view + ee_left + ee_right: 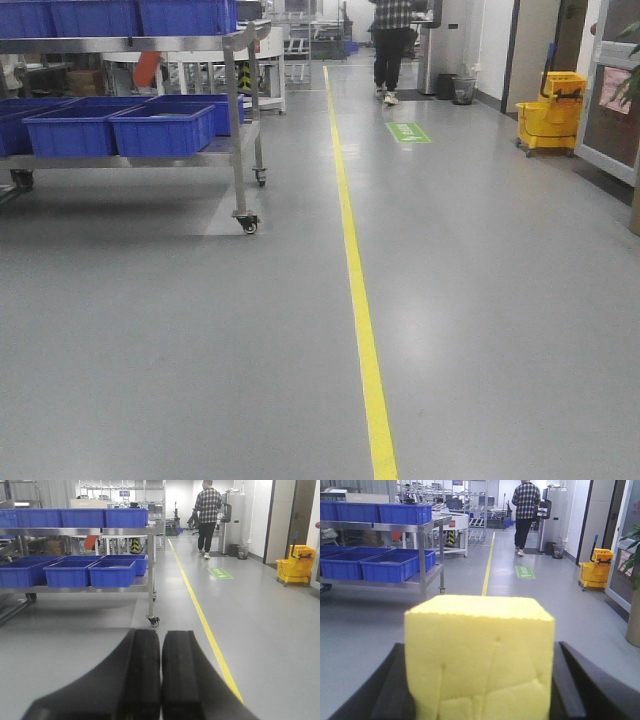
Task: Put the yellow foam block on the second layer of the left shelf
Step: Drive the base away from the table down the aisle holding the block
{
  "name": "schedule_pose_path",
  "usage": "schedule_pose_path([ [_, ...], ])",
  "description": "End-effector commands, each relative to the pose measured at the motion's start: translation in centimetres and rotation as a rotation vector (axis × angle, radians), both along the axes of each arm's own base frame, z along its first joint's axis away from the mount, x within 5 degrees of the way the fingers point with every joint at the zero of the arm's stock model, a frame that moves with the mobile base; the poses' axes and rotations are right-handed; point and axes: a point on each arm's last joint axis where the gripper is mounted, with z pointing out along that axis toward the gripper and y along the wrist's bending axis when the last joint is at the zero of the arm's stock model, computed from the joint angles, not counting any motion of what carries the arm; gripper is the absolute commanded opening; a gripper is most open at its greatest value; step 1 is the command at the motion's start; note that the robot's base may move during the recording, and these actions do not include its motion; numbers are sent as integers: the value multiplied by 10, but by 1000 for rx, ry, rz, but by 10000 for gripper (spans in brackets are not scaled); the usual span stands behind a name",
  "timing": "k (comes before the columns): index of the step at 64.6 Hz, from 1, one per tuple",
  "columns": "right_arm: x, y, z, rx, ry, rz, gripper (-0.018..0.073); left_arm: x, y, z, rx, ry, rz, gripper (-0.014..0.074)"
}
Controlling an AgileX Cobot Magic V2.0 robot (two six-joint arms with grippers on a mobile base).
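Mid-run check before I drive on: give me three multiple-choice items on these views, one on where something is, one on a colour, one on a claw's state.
1. Where is the bright yellow foam cube?
A. on the floor
B. in the right claw, between its fingers
C. atop the mop bucket

2. What colour are the plastic bins on the steel shelf cart?
A. red
B. green
C. blue

3. How is the left claw?
A. shut and empty
B. wide open
C. shut on a bin

Answers:
1 B: black fingers flank the cube on both sides in the right wrist view.
2 C: every bin in view is blue.
3 A: its two fingers meet with nothing between them.
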Motion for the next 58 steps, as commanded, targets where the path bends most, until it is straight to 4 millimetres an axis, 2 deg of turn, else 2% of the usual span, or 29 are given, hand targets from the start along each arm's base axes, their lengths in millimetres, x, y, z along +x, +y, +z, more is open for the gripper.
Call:
schedule_pose_path([
  [1, -1, -1, 17, -1, -116, -7, 438, -1, 0, -1, -11, -75, -1, 124],
  [58, -1, -1, 17, -1, -116, -7, 438, -1, 0, -1, -11, -75, -1, 124],
])
